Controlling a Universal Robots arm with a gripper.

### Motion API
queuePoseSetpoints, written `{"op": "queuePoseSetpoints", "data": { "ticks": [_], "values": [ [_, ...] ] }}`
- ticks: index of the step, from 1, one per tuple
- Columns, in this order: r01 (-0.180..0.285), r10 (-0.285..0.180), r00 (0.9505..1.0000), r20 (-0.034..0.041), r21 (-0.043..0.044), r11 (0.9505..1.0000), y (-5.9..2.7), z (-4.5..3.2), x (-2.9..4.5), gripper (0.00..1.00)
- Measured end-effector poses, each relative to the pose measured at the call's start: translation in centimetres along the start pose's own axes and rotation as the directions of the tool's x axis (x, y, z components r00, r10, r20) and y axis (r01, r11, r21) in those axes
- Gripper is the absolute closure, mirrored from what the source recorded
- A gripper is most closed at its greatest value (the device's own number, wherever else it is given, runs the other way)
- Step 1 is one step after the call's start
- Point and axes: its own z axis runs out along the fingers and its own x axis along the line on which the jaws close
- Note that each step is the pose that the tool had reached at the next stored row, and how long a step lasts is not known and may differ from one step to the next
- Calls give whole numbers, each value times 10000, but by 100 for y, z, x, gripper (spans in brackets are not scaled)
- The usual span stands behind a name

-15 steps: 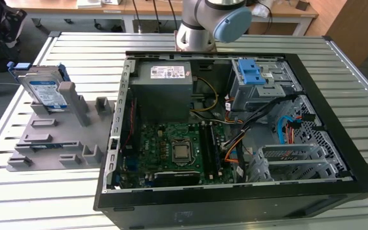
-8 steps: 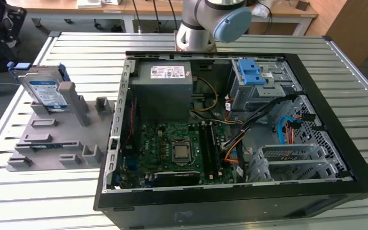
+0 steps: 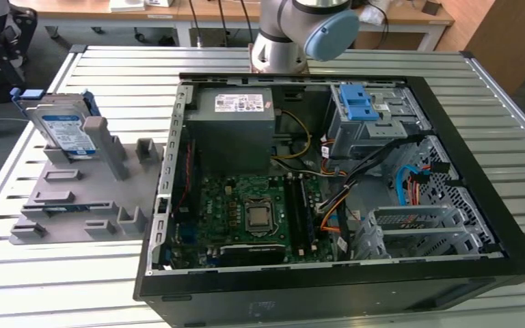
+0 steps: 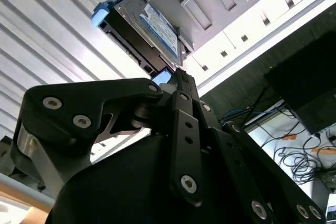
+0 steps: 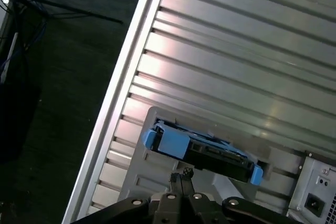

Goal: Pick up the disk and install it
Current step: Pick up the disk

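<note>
The disk (image 3: 66, 130) stands on edge in a grey slotted holder (image 3: 89, 198) at the exterior view's left. It is silver-grey with a white-and-blue label and a blue plastic frame. In both wrist views the disk (image 5: 202, 148) (image 4: 149, 30) lies just beyond the black fingertips, with a small gap between them. My gripper (image 5: 181, 173) (image 4: 177, 73) is shut with its tips together and holds nothing. The arm (image 3: 290, 34) rises at the far edge of the table.
An open black computer case (image 3: 335, 301) lies on the slatted metal table (image 3: 62, 287). It holds a grey power-supply box (image 3: 235, 119), a green board and a grey cage with two blue clips (image 3: 368, 109). The table edge and dark floor (image 5: 52, 103) are beside the holder.
</note>
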Motion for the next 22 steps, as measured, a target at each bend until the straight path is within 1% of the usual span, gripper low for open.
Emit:
{"op": "queuePoseSetpoints", "data": {
  "ticks": [3, 6, 7, 9, 11, 14, 17, 19, 21, 22],
  "values": [
    [549, -549, 9985, -13, 2, 9985, 0, 0, 0, 89],
    [1086, -1086, 9941, -25, 1, 9941, 0, 1, 0, 89],
    [1372, -1372, 9905, -32, 1, 9905, 0, 0, 0, 89],
    [1715, -1715, 9852, -40, -1, 9852, 0, 1, 0, 89],
    [2064, -2064, 9785, -45, -3, 9785, 0, 1, 0, 89],
    [2465, -2465, 9691, -28, -3, 9692, 0, 1, 0, 89],
    [2784, -2783, 9605, 37, -10, 9605, 0, 6, 0, 89],
    [2938, -2938, 9558, 119, -44, 9559, 0, 9, 0, 89],
    [3166, -3165, 9485, 157, -71, 9485, 1, 10, -1, 89],
    [3311, -3310, 9435, 160, -75, 9436, 0, 10, -1, 89]
  ]
}}
